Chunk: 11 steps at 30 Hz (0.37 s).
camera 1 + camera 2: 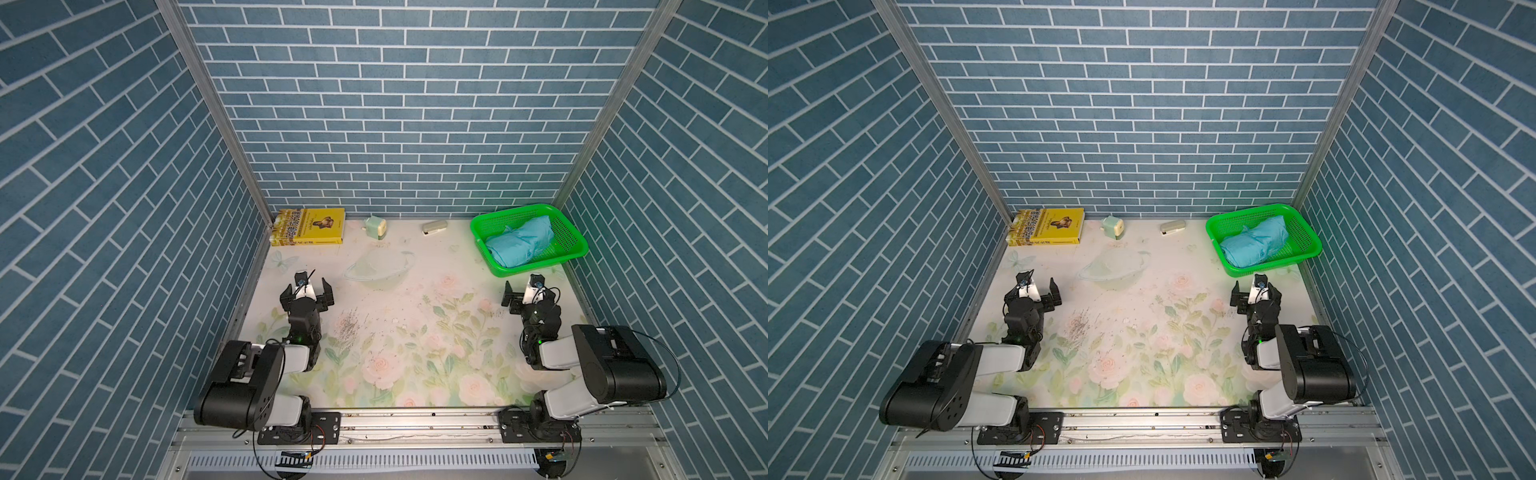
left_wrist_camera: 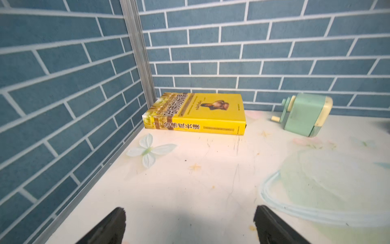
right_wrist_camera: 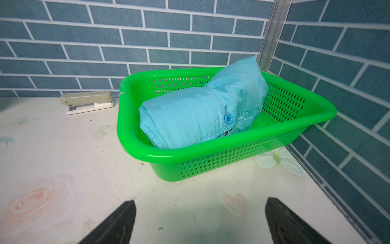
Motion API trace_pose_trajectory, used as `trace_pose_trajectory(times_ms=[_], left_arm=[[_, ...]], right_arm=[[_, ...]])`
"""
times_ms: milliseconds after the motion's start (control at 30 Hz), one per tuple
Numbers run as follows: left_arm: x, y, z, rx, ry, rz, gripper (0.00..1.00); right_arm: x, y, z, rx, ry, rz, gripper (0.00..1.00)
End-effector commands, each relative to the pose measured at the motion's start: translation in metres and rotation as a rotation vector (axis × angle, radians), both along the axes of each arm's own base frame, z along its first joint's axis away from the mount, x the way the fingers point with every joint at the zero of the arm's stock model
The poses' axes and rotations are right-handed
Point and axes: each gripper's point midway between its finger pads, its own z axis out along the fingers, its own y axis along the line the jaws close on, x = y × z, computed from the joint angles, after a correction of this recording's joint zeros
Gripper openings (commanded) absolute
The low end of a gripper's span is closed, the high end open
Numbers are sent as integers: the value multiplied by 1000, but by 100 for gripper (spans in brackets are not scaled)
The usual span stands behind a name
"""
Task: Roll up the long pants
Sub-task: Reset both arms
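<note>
Turquoise cloth first: the long pants sit as a rolled bundle inside the green basket, lying slantwise, with one end poking up over the far rim. From the right wrist camera I can see a blue button on the roll and a sliver of dark-and-white stripe just beneath it. The basket stands in the far right corner of the floral table, close against the blue brick walls.

My right gripper hovers over the tabletop just in front of the basket, apart from it. Its fingers are spread wide with nothing between them.

Over on my left side, the left gripper hangs above bare table, well apart from the pants. Its fingers are wide too, and empty.

Ahead of it, in the far left corner, a yellow book lies flat, spine toward me. Beside the book is a mint-green pencil sharpener with its crank. Along the back wall, between the sharpener and the basket, a beige stapler rests on the table. In both top views the two arms are folded low near the front rail.
</note>
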Motion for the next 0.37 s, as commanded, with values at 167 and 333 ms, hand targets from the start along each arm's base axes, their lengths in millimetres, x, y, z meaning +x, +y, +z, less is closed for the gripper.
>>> trace_pose_trajectory(times_ms=[167, 333], left_arm=[[7, -2, 5, -25, -56, -72, 100], [7, -2, 7, -25, -67, -71, 100]], right_arm=[[5, -1, 10, -20, -36, -9, 100], [5, -1, 11, -20, -39, -9, 100]])
